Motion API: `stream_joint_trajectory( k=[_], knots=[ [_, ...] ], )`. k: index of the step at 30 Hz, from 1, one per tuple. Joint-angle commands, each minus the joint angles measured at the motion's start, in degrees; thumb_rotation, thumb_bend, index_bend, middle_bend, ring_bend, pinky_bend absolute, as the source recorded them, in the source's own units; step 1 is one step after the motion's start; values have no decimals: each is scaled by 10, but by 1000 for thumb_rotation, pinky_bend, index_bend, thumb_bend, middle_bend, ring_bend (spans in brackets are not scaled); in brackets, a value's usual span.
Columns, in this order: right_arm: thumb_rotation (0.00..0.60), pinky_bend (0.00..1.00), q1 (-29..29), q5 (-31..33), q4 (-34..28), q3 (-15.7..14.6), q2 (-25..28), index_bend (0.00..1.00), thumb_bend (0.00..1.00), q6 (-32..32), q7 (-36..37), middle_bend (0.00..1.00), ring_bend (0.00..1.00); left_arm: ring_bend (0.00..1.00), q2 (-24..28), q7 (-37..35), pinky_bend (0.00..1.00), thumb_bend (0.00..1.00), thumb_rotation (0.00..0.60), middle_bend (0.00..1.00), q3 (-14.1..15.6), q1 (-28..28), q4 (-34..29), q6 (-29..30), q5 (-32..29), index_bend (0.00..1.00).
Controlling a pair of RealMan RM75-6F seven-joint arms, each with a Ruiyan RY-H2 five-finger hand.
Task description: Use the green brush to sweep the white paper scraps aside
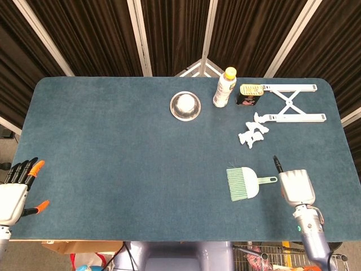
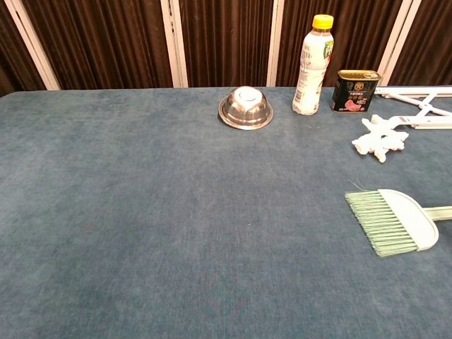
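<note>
Labels on the bottle (image 2: 311,64) and tin (image 2: 355,90) I can't read. Green brush (image 1: 244,183) lies flat below the paper scraps (image 1: 252,132); my right hand (image 1: 295,187) sits beside its handle, fingers hidden; left hand (image 1: 17,191) spread.

Materials and finishes on the table

The table (image 1: 113,147) is covered in a matt blue cloth with a short, felt-like nap. The brush (image 1: 243,183) at the near right is made of pale green matt plastic, its bristles fine and straight. The scraps (image 1: 252,132) beyond it are seen as crumpled white paper. A polished metal bowl (image 1: 185,105) is set upside down at the far middle, and light is reflected from it. The bottle (image 1: 224,87) is of smooth white plastic with a yellow cap, and the tin (image 1: 250,94) beside it is printed dark and glossy. The folding stand (image 1: 293,103) at the far right is finished in smooth white.
</note>
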Motion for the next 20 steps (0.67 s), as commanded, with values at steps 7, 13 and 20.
stream_joint_trajectory(
  k=[7,13,20],
  knots=[
    [600,4,-81,-141,46,-14,41,0,308,108,258,11,0,0,-11,9,15,0,600,0,-4,6,16,25,16,0],
    [600,0,-132,-163,74,-31,57,0,308,135,388,0,0,0,-22,24,15,0,600,0,-6,8,31,38,25,0],
    [600,0,-144,-175,76,-30,62,0,308,117,440,0,0,0,-28,36,15,0,600,0,-10,10,38,46,25,0]
  ],
)
